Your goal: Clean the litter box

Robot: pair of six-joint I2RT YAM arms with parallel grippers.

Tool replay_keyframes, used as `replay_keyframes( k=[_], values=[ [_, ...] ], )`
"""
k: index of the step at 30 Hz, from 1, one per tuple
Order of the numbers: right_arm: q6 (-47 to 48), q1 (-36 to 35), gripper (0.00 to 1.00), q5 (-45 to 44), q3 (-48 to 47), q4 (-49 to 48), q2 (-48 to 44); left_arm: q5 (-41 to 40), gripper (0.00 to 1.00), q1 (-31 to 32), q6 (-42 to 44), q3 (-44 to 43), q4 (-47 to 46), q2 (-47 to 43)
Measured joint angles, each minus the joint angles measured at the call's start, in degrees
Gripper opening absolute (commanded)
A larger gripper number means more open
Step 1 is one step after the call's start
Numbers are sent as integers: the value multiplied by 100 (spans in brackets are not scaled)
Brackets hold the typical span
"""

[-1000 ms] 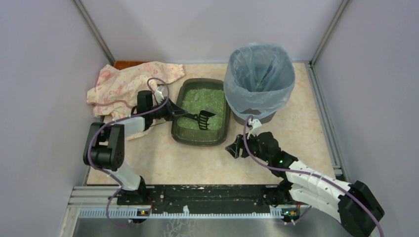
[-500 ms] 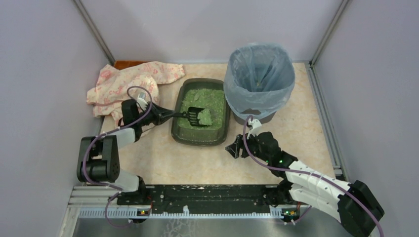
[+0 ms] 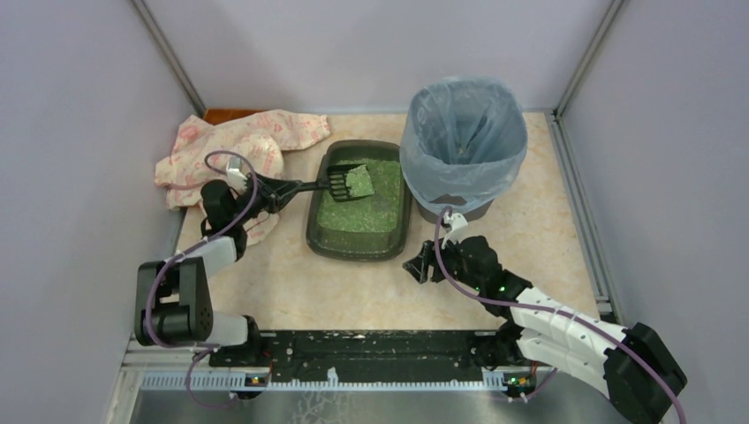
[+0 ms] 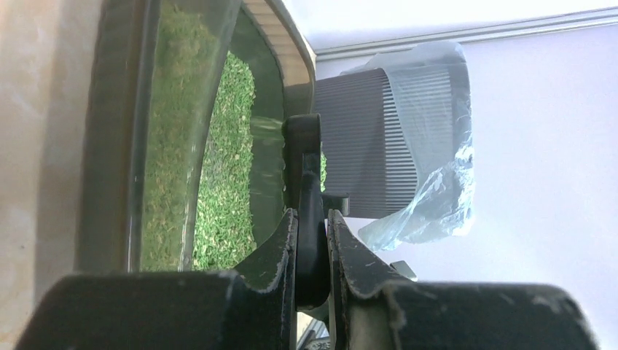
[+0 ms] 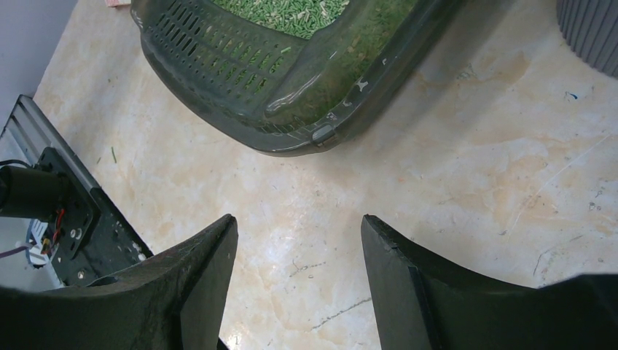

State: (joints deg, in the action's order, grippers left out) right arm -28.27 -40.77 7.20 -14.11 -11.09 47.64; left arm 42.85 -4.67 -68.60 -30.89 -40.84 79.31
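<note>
The litter box [image 3: 315,231] is a dark grey-green tray with green litter in the middle of the table; it also shows in the left wrist view [image 4: 116,146] and the right wrist view [image 5: 218,58]. My left gripper [image 3: 276,189] is shut on the handle of a black slotted scoop [image 3: 340,179], held above the box's far end with a clump of green litter [image 3: 359,180] on it. In the left wrist view the handle [image 4: 307,182] sits between the fingers. My right gripper [image 3: 422,262] is open and empty over bare table, just right of the box's near corner.
A round bin lined with a blue-grey bag [image 3: 462,141] stands right of the box, close to it. A pink patterned cloth [image 3: 230,150] lies at the back left, under my left arm. Grey walls close in on three sides.
My left gripper has lifted the scoop out of the litter with a clump on it and pulled back left and toward the far end. The right arm has not moved.
</note>
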Motion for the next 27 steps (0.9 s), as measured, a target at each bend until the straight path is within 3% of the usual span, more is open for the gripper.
replay_keyframes(
  k=[11,21,27],
  values=[
    [11,0,64,-4,0,7,0,254,0,-389,-323,448,-684,201],
    [17,0,64,0,0,55,15,466,0,-269,-1056,861,-2118,1147],
    [17,0,64,-4,-2,153,7,446,0,-164,-992,852,-2184,1071]
  ],
)
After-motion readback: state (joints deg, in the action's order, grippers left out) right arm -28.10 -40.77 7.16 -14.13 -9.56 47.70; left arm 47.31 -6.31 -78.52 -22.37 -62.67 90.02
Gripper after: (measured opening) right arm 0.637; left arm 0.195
